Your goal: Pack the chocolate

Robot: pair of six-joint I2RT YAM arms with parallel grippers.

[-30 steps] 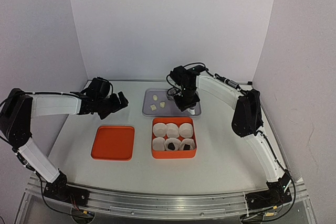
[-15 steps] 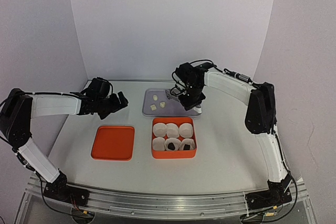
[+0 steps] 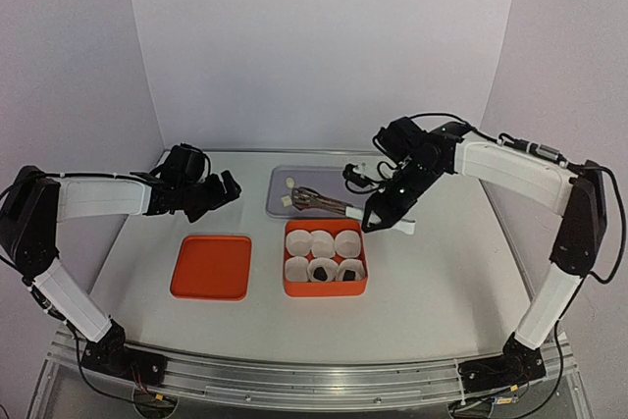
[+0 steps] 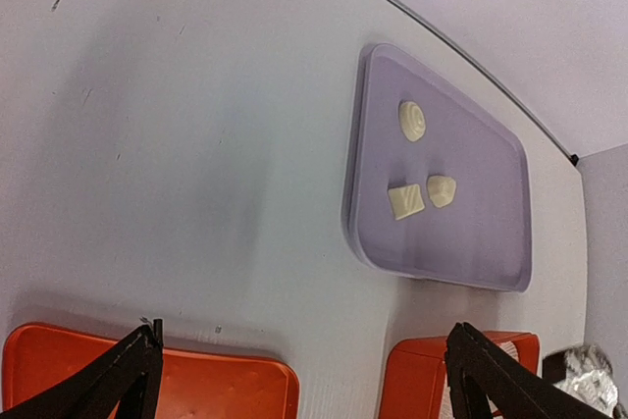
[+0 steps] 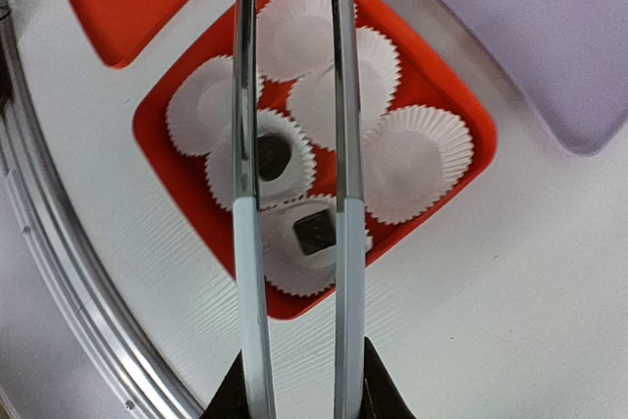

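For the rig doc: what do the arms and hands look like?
Both are white tubular links with black joint housings: left arm, right arm. Thin black cables loop loose near each wrist. The left hand and right hand are black and two-fingered. No markings are legible.

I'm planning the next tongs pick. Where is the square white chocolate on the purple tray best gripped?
Likely from above, pinching the square white chocolate across two opposite flat sides: it lies flat on the purple tray. Pick the pair keeping the tongs off the rounded lump close beside it.
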